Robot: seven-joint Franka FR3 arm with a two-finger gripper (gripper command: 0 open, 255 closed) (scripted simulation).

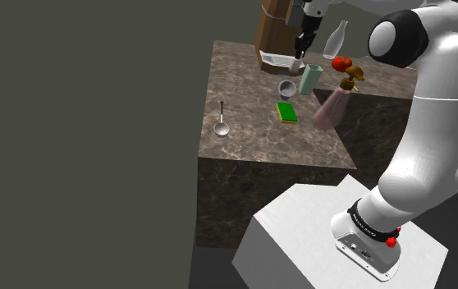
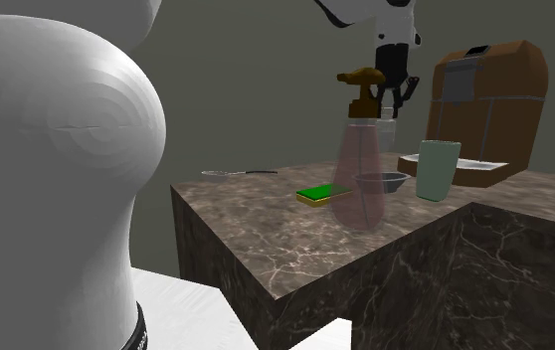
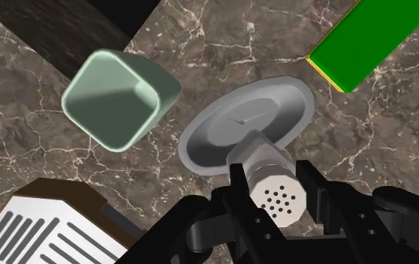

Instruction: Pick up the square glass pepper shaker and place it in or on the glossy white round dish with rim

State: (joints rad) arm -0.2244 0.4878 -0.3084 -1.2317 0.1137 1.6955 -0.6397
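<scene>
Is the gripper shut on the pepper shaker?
Yes, the gripper clasps the pepper shaker between its two fingers, over the round dish.

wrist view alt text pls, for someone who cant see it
The black two-finger gripper clasps a grey shaker with a perforated top above a grey round rimmed dish on a brown marbled counter. A pale green square cup and a green block with a yellow edge sit nearby.

A brown coffee machine (image 1: 275, 33) stands just beside the pincer (image 1: 300, 51). A pale green cup (image 1: 310, 78) is near it, a green sponge (image 1: 286, 112) and pink spray bottle (image 1: 332, 107) farther, a ladle (image 1: 222, 125) well apart on the marble tabletop (image 1: 252, 144).
</scene>
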